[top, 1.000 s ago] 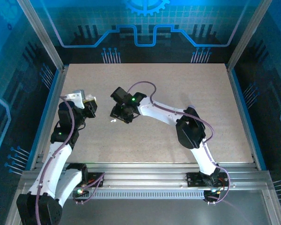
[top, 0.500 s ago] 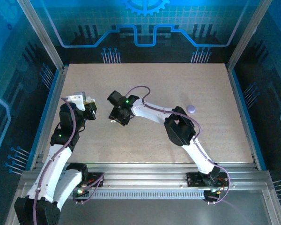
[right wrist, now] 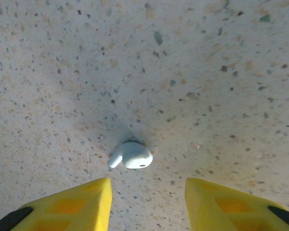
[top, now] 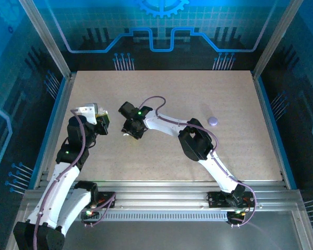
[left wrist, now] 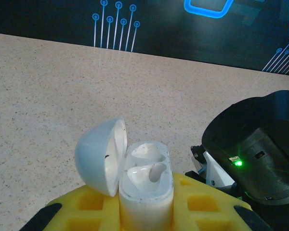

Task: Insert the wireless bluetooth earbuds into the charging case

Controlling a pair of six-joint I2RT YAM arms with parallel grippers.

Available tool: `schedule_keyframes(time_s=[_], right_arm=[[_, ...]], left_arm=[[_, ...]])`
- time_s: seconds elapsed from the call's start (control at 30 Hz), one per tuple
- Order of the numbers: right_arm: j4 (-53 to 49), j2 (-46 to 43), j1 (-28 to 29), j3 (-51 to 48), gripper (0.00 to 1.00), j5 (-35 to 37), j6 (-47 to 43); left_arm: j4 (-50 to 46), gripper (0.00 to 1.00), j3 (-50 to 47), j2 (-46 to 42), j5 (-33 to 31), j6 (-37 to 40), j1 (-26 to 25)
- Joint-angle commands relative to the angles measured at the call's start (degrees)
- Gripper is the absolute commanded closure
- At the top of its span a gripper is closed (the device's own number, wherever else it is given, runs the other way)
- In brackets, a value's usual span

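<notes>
Earbud [right wrist: 130,155] is seen on surface [right wrist: 216,72], at 12 o'clock just off right tool [right wrist: 148,190], untouched; jaws held moderately apart. Right arm [top: 167,124] is stretched toward 10 o'clock. Charging case [left wrist: 145,187], lid open, is clamped in left tool [left wrist: 144,211]; contents possibly one bud.

Over the table [top: 198,94], left of centre: left hand [left wrist: 144,211] clamped on the charging case [left wrist: 145,187], case upright, lid [left wrist: 98,156] swung open to its left. Just right of it: right hand [right wrist: 147,202] low over the table, earbud [right wrist: 131,155] lying just ahead of its parted fingertips, untouched. Far right, well apart: puck [top: 213,121].
</notes>
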Motion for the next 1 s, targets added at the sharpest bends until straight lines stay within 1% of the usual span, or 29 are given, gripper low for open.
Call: schedule_keyframes(time_s=[0.0,0.37,0.87,0.97], right_arm=[[-2.82,-0.09,-0.31,-0.18,0.56,2.89,-0.03],[-3.48,1.47,-0.14,0.31,0.57,2.6,-0.75],[-4.42,5.3,-1.2,6.19,0.56,2.79,-2.11],[-5.83,7.07,-1.16,8.86,0.56,2.3,-2.74]], left_arm=[[0.28,0.78,0.64,-0.88,-0.65,1.35,-0.87],[0.37,0.79,0.64,-0.76,-0.95,1.73,-1.18],[0.64,0.79,0.51,-0.71,-0.96,1.82,-0.72],[0.64,0.79,0.55,-0.65,-1.13,1.85,-0.65]])
